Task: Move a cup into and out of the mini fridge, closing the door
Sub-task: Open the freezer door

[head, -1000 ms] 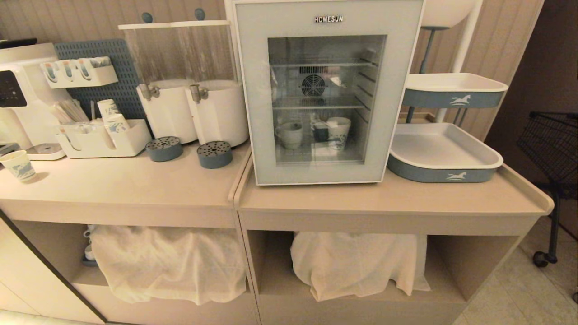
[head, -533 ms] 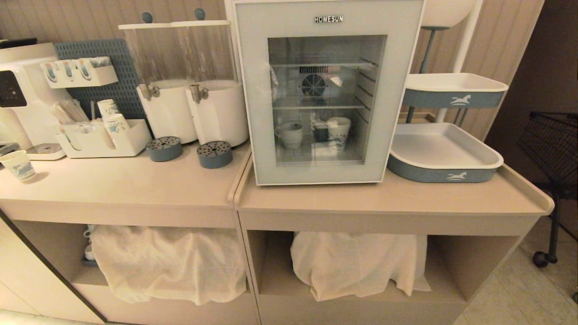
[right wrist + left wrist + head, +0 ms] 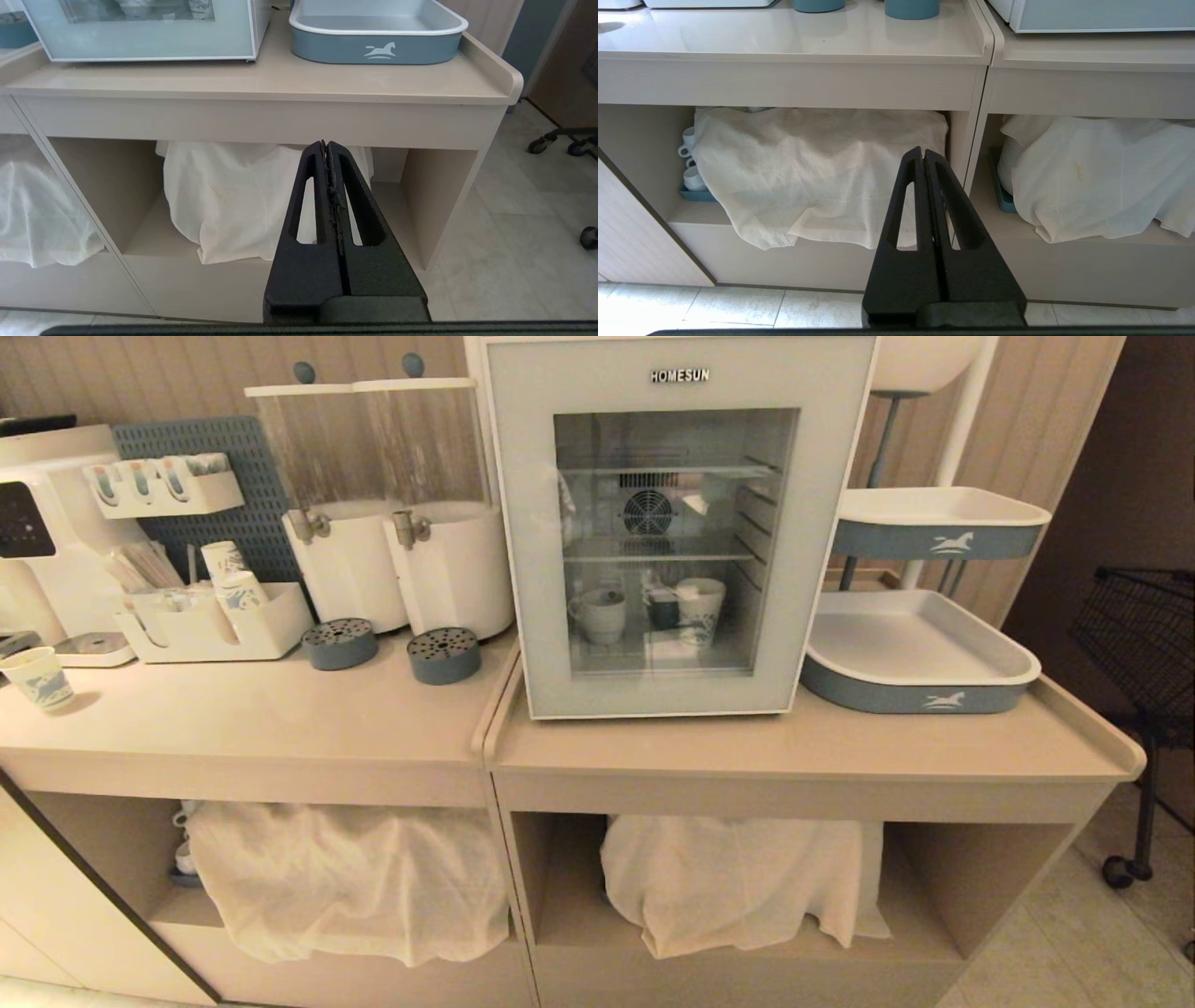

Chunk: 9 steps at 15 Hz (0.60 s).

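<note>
The mini fridge point(image 3: 478, 392) stands on the right counter with its glass door point(image 3: 822, 523) shut. Through the glass I see the squat white cup point(image 3: 597, 614) with a handle on the lowest shelf, left side. A taller patterned paper cup point(image 3: 700, 609) stands to its right. Neither arm shows in the head view. My left gripper point(image 3: 923, 151) is shut and empty, low in front of the counter's open shelf. My right gripper point(image 3: 325, 143) is also shut and empty, below the counter edge under the door point(image 3: 140, 39).
Two drink dispensers point(image 3: 392, 523) and two blue drip cups point(image 3: 443, 655) stand left of the fridge. Blue-and-white trays point(image 3: 920, 653) sit on its right. A paper cup point(image 3: 37, 677) stands far left. White cloths point(image 3: 738, 882) cover the lower shelves. A black cart point(image 3: 1144, 635) stands at the right.
Only reflections in the door's glass have shifted. The cup, the fridge and the door stand as before.
</note>
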### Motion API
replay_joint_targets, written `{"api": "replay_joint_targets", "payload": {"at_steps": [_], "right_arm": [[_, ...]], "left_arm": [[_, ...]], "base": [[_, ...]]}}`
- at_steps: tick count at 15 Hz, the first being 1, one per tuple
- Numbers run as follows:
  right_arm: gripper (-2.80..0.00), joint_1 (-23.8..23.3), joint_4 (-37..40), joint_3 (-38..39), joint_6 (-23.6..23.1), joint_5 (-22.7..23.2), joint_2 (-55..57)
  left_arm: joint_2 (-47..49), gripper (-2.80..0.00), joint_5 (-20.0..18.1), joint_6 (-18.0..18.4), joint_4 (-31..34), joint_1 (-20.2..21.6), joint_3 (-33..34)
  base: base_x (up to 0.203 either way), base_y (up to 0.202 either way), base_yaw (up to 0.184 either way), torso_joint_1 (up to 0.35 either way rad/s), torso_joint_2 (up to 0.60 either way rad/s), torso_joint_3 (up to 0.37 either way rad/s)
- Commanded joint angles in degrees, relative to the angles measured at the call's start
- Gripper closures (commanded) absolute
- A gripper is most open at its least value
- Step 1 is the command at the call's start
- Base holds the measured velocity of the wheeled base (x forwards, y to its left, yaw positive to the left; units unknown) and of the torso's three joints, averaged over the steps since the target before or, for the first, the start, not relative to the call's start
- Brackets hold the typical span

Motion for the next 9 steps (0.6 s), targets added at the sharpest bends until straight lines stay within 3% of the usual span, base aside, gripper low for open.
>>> {"api": "replay_joint_targets", "payload": {"at_steps": [1,9], "right_arm": [[0.00,0.0,0.0,0.9,0.3,-0.1,0.2],[0.00,-0.1,0.0,0.9,0.9,-0.1,0.2]], "left_arm": [[0.1,0.00,0.0,0.0,0.0,0.0,0.0],[0.0,0.00,0.0,0.0,0.0,0.0,0.0]], "base": [[0.000,0.000,0.000,0.000,0.00,0.000],[0.000,0.000,0.000,0.000,0.00,0.000]]}}
